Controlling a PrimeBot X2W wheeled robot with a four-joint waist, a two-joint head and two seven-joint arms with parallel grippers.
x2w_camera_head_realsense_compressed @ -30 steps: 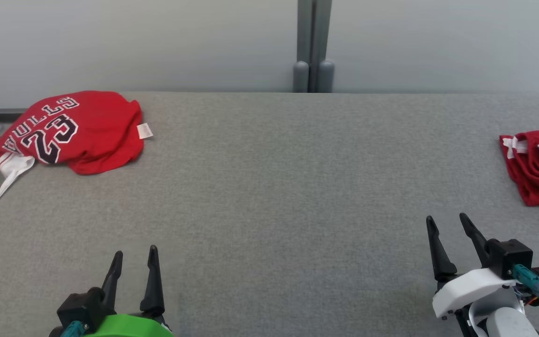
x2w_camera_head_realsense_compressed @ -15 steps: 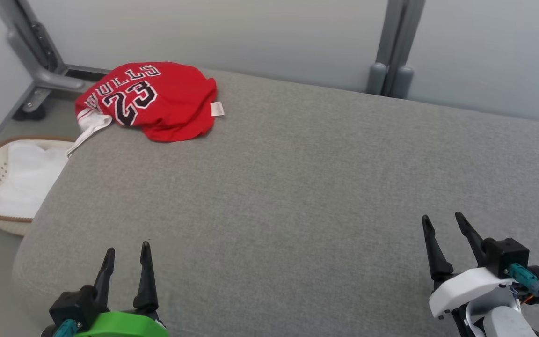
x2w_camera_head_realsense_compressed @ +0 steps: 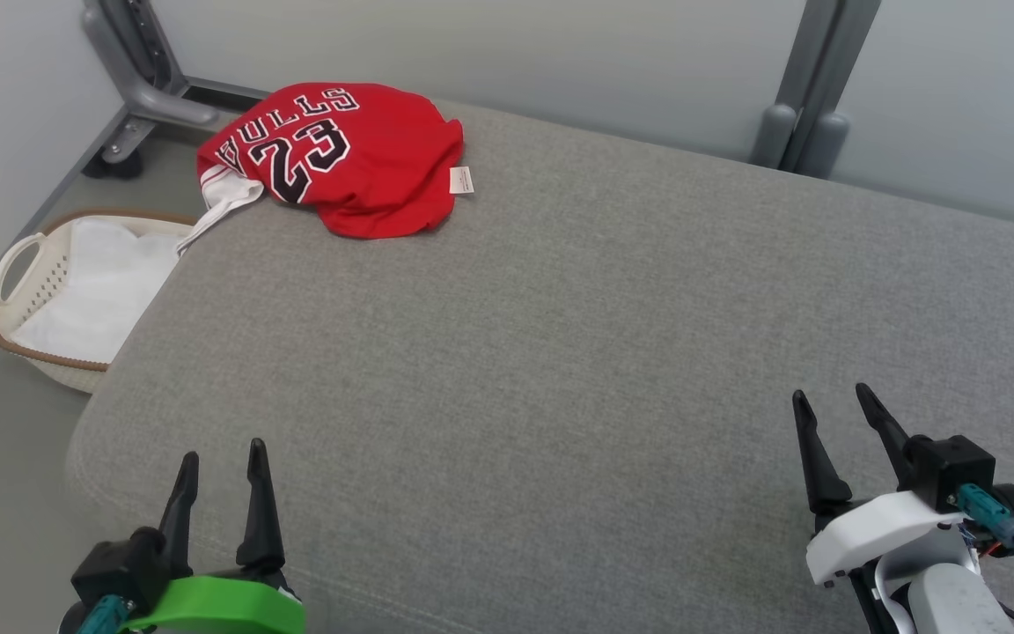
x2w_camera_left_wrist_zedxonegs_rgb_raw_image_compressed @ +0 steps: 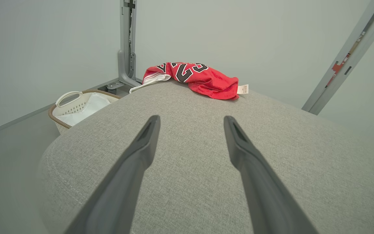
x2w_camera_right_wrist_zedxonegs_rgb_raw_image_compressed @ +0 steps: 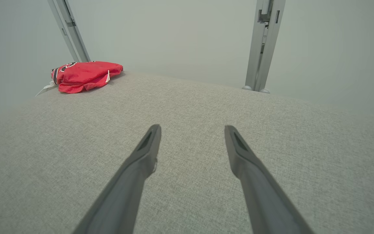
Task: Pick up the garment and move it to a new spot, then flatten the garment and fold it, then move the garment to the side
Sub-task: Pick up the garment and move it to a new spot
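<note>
though bunched, red jersey (x2w_camera_head_realsense_compressed: 375, 172) lengthwise across cushion (x2w_camera_head_realsense_compressed: 560, 370), tag (x2w_camera_head_realsense_compressed: 461, 180) rightward

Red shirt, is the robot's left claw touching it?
Apart. The head view shows the left gripper low down, with a wide stretch of grey cushion between it and the red shirt.

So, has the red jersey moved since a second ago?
No. The red jersey still lies at the far left corner of the grey cushion; the camera turned.

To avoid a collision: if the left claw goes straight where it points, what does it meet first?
Probably the red jersey; the grey cushion on the way looks free. Whether the left claw passes above the jersey is unclear.
</note>
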